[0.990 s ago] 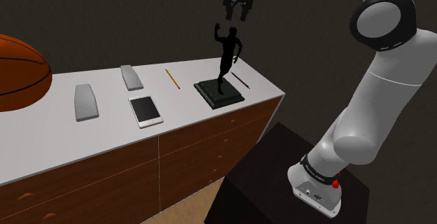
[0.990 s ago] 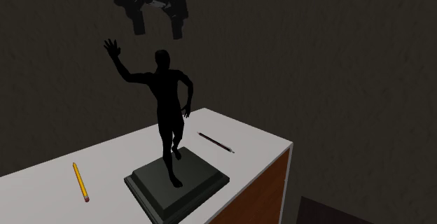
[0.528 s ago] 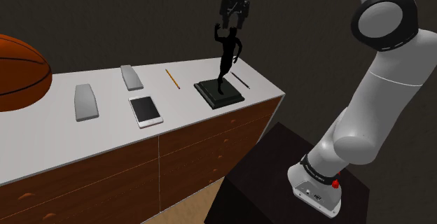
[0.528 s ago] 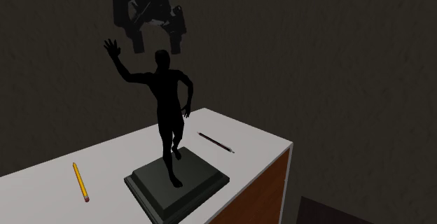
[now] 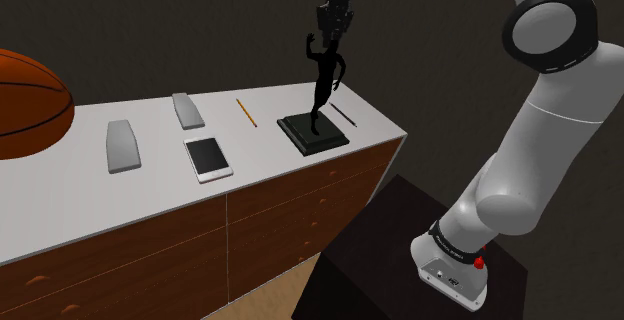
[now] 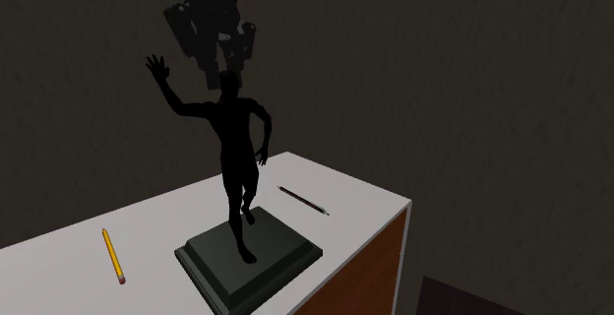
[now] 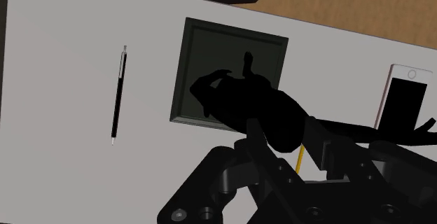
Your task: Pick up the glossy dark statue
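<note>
The glossy black statue (image 5: 322,80) of a figure with one arm raised stands upright on its square dark base (image 5: 316,134), near the right end of the white dresser top (image 5: 90,193). My black gripper (image 5: 329,40) has come down from above and is shut on the statue's head. In the second exterior view the fingers of the gripper (image 6: 226,71) sit tight against the head of the statue (image 6: 236,156), whose feet rest on the base (image 6: 258,261). Seen from the wrist, the gripper (image 7: 288,142) clasps the head, with the statue's body (image 7: 234,98) below.
Beside the base lie a black pen (image 5: 343,115) and a yellow pencil (image 5: 246,112). A white phone (image 5: 207,157), two grey flat objects (image 5: 122,146) (image 5: 187,110) and a basketball (image 5: 25,98) sit further towards the shoulder view's left. The dresser's edge runs just past the pen.
My gripper dropped from above the statue down onto its head, and its fingers went from spread apart to shut. The statue has stayed in place.
</note>
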Robot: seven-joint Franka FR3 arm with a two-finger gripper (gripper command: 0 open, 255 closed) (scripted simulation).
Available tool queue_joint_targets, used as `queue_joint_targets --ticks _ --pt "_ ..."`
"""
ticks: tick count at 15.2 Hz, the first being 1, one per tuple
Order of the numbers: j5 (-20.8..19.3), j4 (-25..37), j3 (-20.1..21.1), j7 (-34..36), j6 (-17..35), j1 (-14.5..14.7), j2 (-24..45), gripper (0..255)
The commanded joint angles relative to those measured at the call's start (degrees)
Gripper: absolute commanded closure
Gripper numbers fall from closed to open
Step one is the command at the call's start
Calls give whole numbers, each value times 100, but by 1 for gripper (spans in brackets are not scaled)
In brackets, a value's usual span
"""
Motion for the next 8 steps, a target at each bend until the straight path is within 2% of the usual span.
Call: queue_joint_targets --ticks 1,4,8 --pt "1 -2 0 -1 2 0 2 255" --pt "0 -15 0 0 9 1 -4 255" --pt "20 491 -4 21 -360 -16 132 255"
